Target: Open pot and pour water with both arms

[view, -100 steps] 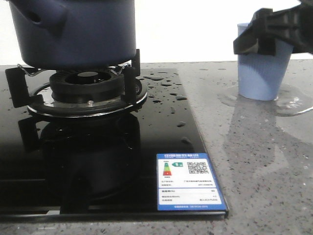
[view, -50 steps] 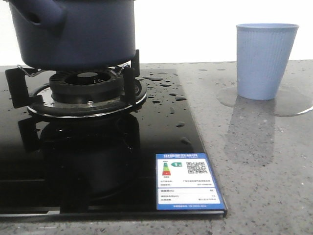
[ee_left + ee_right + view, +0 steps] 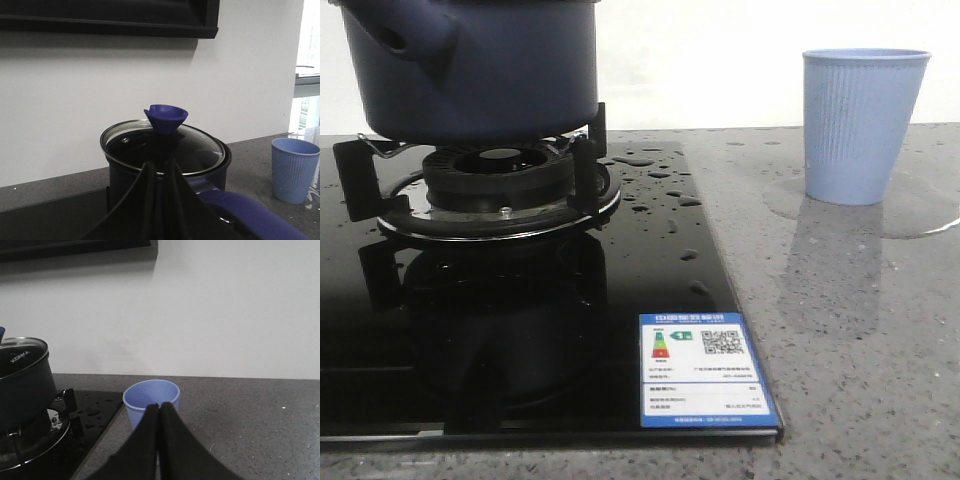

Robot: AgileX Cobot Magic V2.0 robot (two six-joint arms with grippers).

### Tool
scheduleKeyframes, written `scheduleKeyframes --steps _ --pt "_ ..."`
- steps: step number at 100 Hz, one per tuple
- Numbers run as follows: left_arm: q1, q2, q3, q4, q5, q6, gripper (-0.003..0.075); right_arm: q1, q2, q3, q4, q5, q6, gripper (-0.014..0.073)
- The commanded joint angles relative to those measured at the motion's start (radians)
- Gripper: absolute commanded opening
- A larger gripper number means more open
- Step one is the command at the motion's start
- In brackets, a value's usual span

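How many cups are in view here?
1. A light blue ribbed cup stands upright on the grey counter, right of the stove and apart from the pot. Nothing suggests another, though the views crop the counter.

The pot (image 3: pixel 470 65), dark navy and matte, is sitting upright on the burner at about ten o'clock in the front view, its stubby holed handle (image 3: pixel 405 30) pointing toward nine o'clock. A glass lid (image 3: pixel 165 147) with a blue knob (image 3: pixel 166 117) is covering it. Water (image 3: pixel 655 185) is lying in glossy beads at about three o'clock of the pot, and pooling farther out on the desk (image 3: pixel 920 215).
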Motion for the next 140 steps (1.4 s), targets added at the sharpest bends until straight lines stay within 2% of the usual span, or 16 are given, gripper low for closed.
scheduleKeyframes --steps 1,14,90,99,106,109,113,116,118,125,133,140 --pt "0.0 -0.011 0.002 -0.048 -0.007 -0.013 -0.002 0.004 -0.045 -0.009 -0.01 -0.063 0.001 -0.0071" --pt "0.0 -0.018 0.018 -0.048 -0.003 -0.013 -0.002 0.004 -0.094 -0.005 -0.01 -0.063 0.001 -0.0071" --pt "0.0 -0.019 0.018 -0.048 -0.003 -0.013 -0.002 0.004 -0.096 -0.005 -0.01 -0.063 0.001 -0.0071" --pt "0.0 -0.02 0.018 0.02 -0.007 -0.013 -0.002 0.004 -0.096 -0.005 -0.01 -0.063 0.001 -0.0071" --pt "0.0 -0.023 0.018 0.172 0.0 -0.025 -0.002 0.004 -0.096 -0.005 -0.01 -0.063 0.001 -0.0071" --pt "0.0 -0.025 0.016 0.245 0.002 -0.082 -0.002 0.004 -0.096 -0.005 -0.01 -0.063 0.001 -0.0071" --pt "0.0 -0.027 0.016 0.384 -0.015 -0.252 -0.002 0.004 -0.096 -0.005 -0.01 -0.063 0.001 -0.0071" --pt "0.0 -0.029 0.016 0.515 -0.022 -0.398 -0.002 0.004 -0.096 -0.005 -0.01 -0.063 0.001 -0.0071" --pt "0.0 -0.031 0.016 0.658 -0.021 -0.556 -0.002 0.004 -0.096 -0.005 -0.01 -0.063 0.001 -0.0071" --pt "0.0 -0.045 0.02 0.986 -0.007 -0.896 -0.002 0.004 -0.096 -0.005 -0.01 -0.063 0.001 -0.0071" --pt "0.0 -0.074 0.039 1.211 -0.016 -1.084 -0.002 0.004 -0.096 -0.005 -0.01 -0.063 0.001 -0.0071" --pt "0.0 -0.112 0.079 1.321 -0.074 -1.143 -0.002 0.004 -0.096 -0.005 -0.01 -0.063 0.001 -0.0071"
